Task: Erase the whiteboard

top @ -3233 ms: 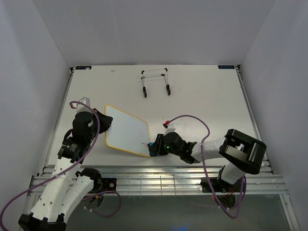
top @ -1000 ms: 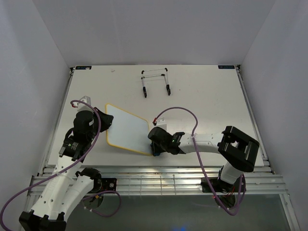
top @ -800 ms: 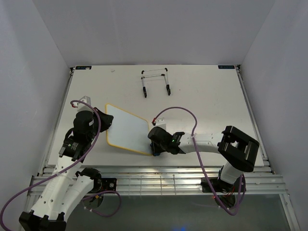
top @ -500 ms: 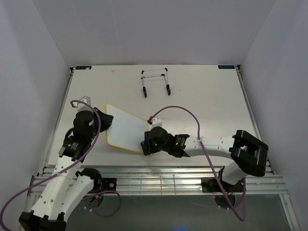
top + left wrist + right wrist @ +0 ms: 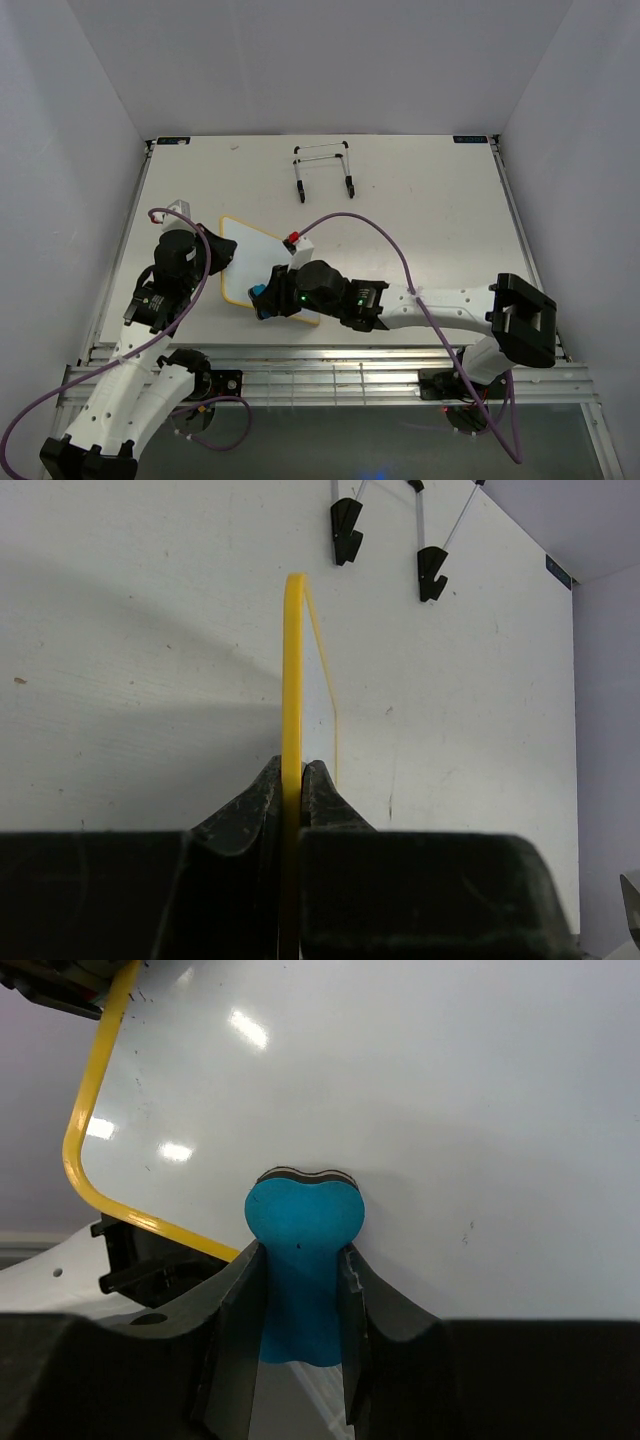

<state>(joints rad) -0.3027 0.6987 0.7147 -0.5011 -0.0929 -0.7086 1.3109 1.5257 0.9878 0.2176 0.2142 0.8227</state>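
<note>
The whiteboard is held up left of centre over the table, yellow-framed, its face clean white with no writing visible. My left gripper is shut on its left edge; in the left wrist view the yellow frame runs edge-on between the fingers. My right gripper is shut on the blue bone-shaped eraser, whose head presses on the board's face near its front-left corner. The eraser shows in the top view at the board's near edge.
A black-and-white wire easel stand lies at the back of the table, its feet visible in the left wrist view. The right arm's purple cable loops over the table right of the board. Slatted metal rails run along the near edge.
My right gripper has slid the eraser leftward along the board's near edge, from the front-right corner to near the front-left corner. The left gripper and board have stayed put.
</note>
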